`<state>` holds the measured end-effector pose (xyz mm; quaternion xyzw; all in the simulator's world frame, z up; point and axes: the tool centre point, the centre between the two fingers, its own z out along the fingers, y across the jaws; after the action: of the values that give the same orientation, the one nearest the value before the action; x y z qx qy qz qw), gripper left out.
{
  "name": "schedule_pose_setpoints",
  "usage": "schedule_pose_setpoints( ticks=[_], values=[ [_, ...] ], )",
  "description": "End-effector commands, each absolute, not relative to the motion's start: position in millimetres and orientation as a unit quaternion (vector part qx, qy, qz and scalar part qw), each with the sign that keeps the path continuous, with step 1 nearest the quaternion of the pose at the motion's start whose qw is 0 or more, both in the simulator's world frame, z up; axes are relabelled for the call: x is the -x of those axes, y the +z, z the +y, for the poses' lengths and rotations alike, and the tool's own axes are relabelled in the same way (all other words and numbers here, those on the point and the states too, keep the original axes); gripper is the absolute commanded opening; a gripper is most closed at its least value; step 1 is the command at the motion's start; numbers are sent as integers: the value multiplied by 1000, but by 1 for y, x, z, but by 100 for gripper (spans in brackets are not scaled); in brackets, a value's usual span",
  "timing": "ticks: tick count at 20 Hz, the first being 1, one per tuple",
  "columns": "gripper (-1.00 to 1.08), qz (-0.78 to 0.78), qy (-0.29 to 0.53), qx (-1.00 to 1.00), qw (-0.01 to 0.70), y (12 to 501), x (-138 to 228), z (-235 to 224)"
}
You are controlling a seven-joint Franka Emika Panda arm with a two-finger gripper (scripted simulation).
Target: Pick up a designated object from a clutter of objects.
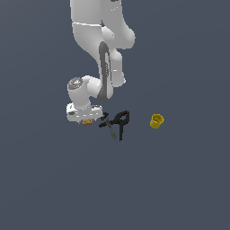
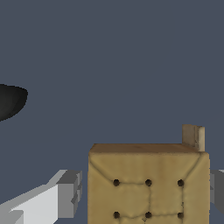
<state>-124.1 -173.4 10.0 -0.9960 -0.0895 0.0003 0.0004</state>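
Observation:
The designated object, a tan block (image 2: 148, 166) with dark dots on its face, fills the space between my fingers in the wrist view. One grey finger (image 2: 65, 197) stands a narrow gap away from one side of it. The other finger (image 2: 217, 188) sits right at the opposite side. My gripper (image 2: 146, 192) is open around the block. In the exterior view the gripper (image 1: 87, 120) is low over the floor and only a corner of the block (image 1: 88, 121) shows beneath the white hand. The rest of the clutter of objects lies toward the exterior view's right.
A black clamp with a red tip (image 1: 121, 120), tangled with scissors (image 1: 109, 127), lies just to the exterior view's right of my hand. A small yellow cup (image 1: 157, 121) sits farther that way. A dark rounded shape (image 2: 8, 101) shows at the wrist view's edge.

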Motion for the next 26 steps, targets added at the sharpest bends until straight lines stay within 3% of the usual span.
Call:
schedule_pose_setpoints(
  ticks=[1, 2, 16, 26],
  values=[
    [100, -90, 0, 996, 0, 11, 123, -174],
    [-100, -90, 0, 996, 0, 11, 123, -174],
    [-100, -90, 0, 996, 0, 14, 123, -174],
    [-100, -89, 0, 996, 0, 57, 112, -177]
  ],
)
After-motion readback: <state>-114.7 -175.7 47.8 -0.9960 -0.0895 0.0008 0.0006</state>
